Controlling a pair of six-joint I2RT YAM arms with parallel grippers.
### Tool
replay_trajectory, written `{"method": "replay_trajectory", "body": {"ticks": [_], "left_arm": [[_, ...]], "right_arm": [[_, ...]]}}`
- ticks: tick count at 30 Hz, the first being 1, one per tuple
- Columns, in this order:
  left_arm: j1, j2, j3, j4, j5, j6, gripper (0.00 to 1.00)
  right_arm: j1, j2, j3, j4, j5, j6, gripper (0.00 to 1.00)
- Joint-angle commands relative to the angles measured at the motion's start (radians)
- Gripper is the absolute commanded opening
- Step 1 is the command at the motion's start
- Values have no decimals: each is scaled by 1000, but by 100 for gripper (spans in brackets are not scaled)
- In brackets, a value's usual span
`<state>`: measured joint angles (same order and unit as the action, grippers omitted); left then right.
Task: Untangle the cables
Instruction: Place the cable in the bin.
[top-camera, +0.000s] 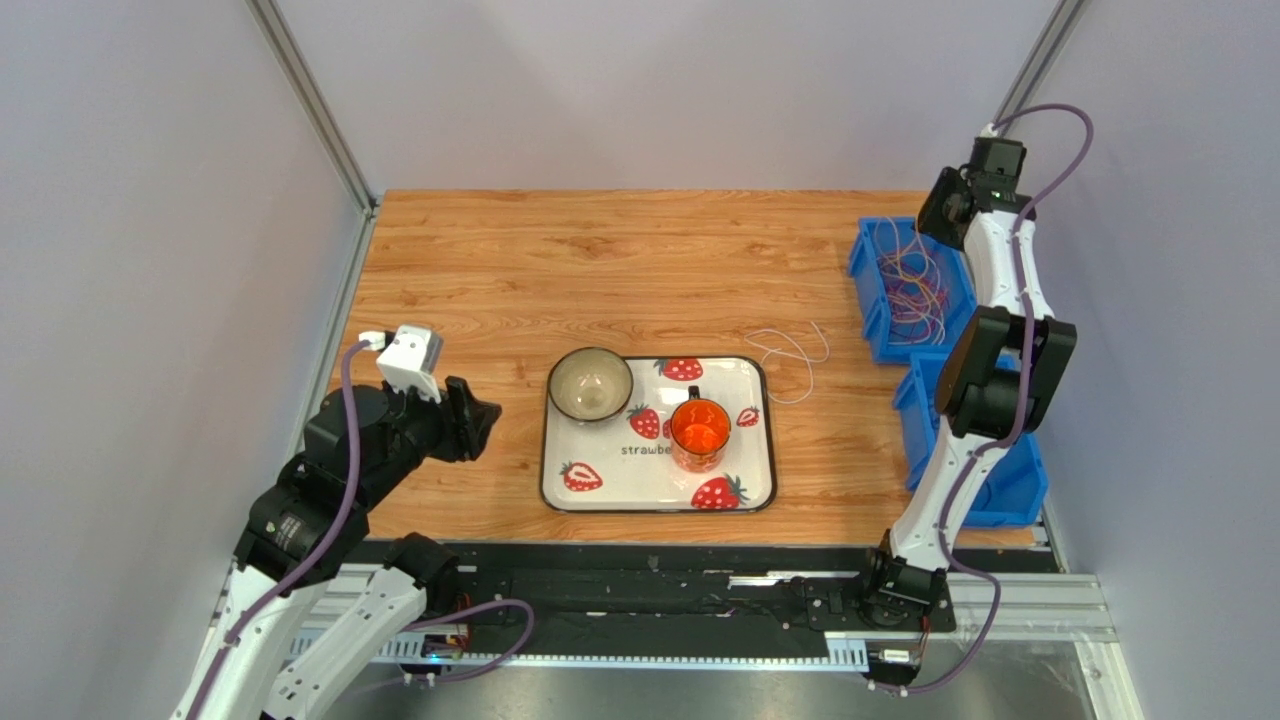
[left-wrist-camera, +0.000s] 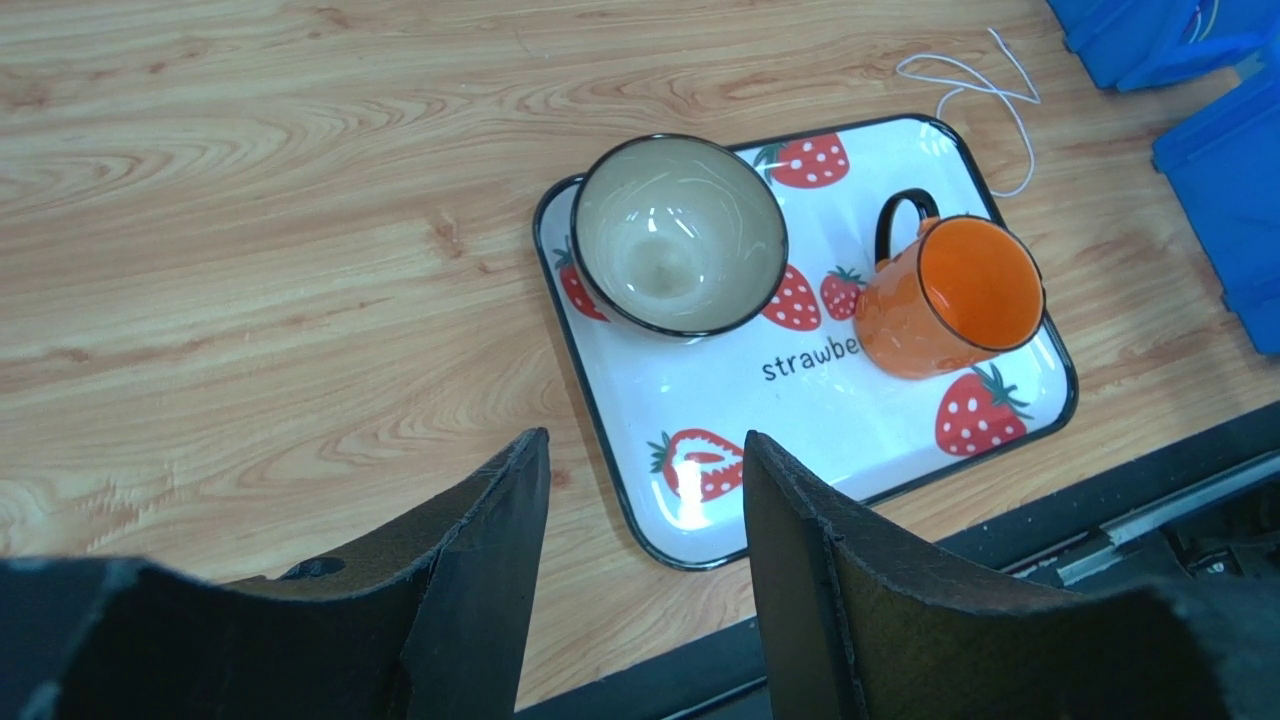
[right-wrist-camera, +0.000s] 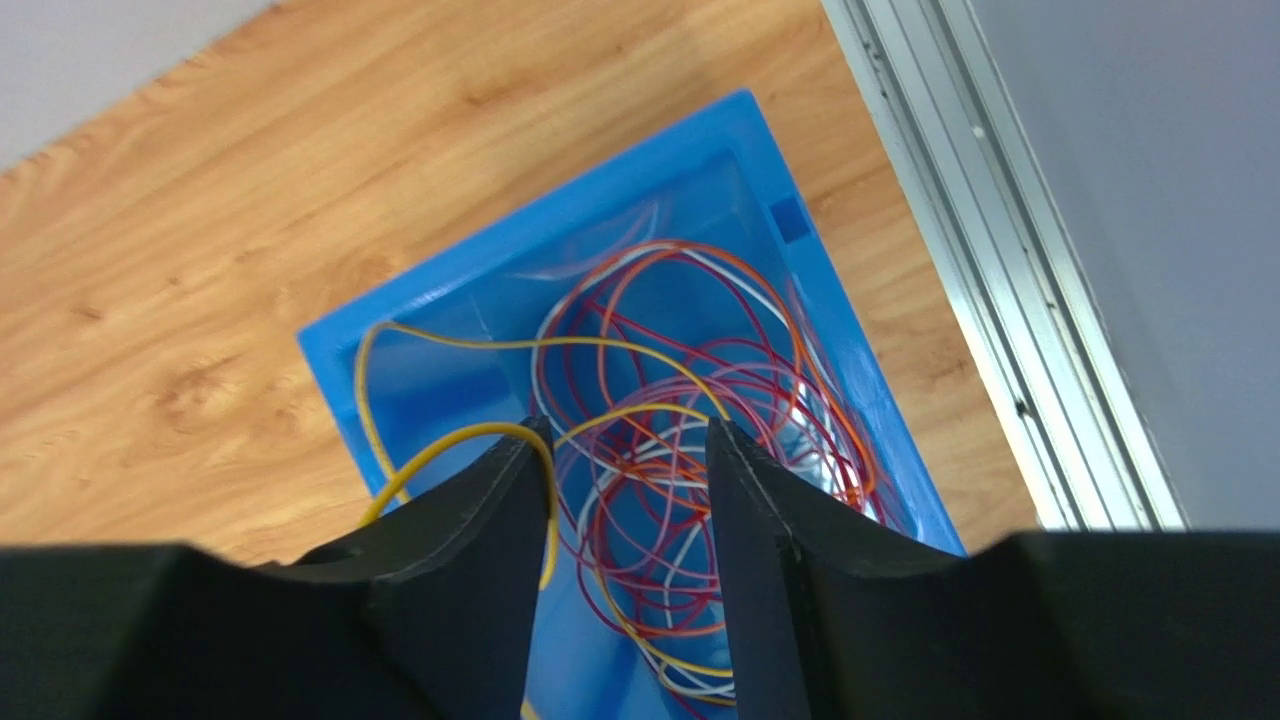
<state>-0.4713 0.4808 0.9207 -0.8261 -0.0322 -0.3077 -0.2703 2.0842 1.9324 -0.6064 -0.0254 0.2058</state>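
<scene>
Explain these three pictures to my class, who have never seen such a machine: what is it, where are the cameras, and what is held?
Two robot arms stand at a table's near edge. The top view looks down on both: left arm, right arm. The other two views come from wrist cameras; the dark shapes below are each arm's own jaws. On the table lie a tray with a bowl and mug, a white cable and blue bins. The far bin holds tangled cables, below the right jaws. Both pairs of jaws stand open; nothing looks gripped.
</scene>
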Motion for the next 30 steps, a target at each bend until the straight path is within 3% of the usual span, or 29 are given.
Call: {"method": "replay_trajectory", "body": {"ticks": [1,9,15,19,22,23,26,30], "left_arm": [[-1,-1,-3,28,-5,10,59],[-1,-21,-5,31,0,12,59],[-1,-27,-5,31,5,13,59],[-1,-31,-5,31,6,13,59],[-1,-38,-6,31,6,13,58],[-1,-38,-6,33,6,13,59],[-1,-45,-6,31,2,10,59],[-1,-53,-6,31,0,12,59]], "right_arm": [[31,-50,39,-87,165,-40,49],[37,-56,149,-306,417,-19,49],[33,-59,203,-441,504,3,60],[22,-46,191,-504,435,20,61],[-30,-73,104,-486,221,73,62],[-52,-87,73,-440,44,96,61],[-135,-108,-1,-388,-181,179,60],[-171,-70,78,-424,-197,204,61]]}}
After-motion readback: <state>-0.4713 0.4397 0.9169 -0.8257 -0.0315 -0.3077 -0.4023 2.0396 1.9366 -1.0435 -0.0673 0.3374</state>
